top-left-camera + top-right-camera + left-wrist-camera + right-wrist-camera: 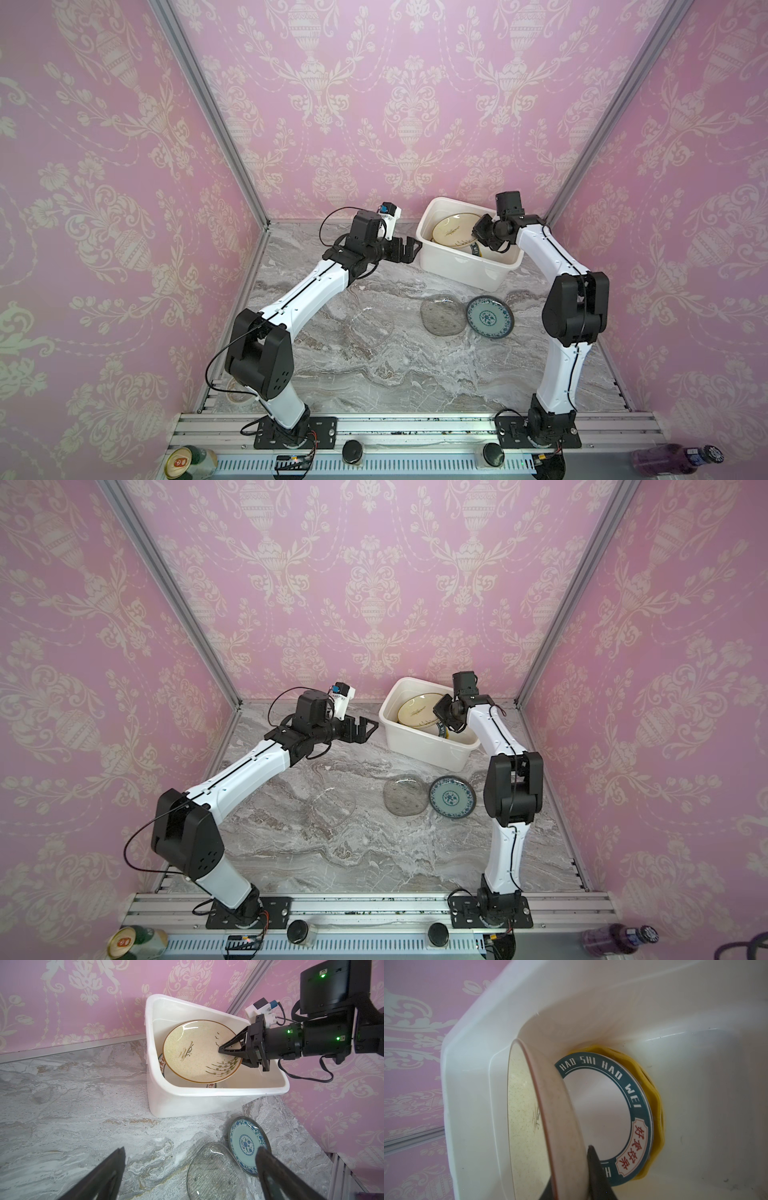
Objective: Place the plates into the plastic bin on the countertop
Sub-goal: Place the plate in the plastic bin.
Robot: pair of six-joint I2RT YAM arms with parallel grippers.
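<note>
Well, the countertop (415, 374) carries the plastic bin (457, 268) at its far side, nearer to the R arm (540, 245) than to the L arm (307, 286). On the bin's floor lies a yellow scalloped plate (656, 1103), and flat on it a white plate w/ teal rim (604, 1105). Above these two the cream plate (193, 1051) hangs tilted and is not yet lying flat. Outside the bin there are three more plates on the countertop. The clear glass plate (370, 328) lies between the arms. The grey plate (442, 314) and the teal patterned plate (489, 317) lie in front of the bin, edges meeting; if they only touch or overlap, I cannot tell. The right gripper (224, 1052) reaches in over the bin's rim, and its jaws are nearly closed on the cream plate's edge, one finger on the face and one under it. From this pincer the plate extends away toward the bin wall on the L arm's side. The gripped edge is prob. the high one and the opposite edge the low one. So I judge that the coming move is to lower this edge until the plate sits on the stack, then to let go. The left gripper (411, 250) is spread wide and holds nothing, just beside the bin's outer wall. As for the rest, the glass plate is nearer to the L arm, and the grey and teal ones are nearer to the R arm.
</note>
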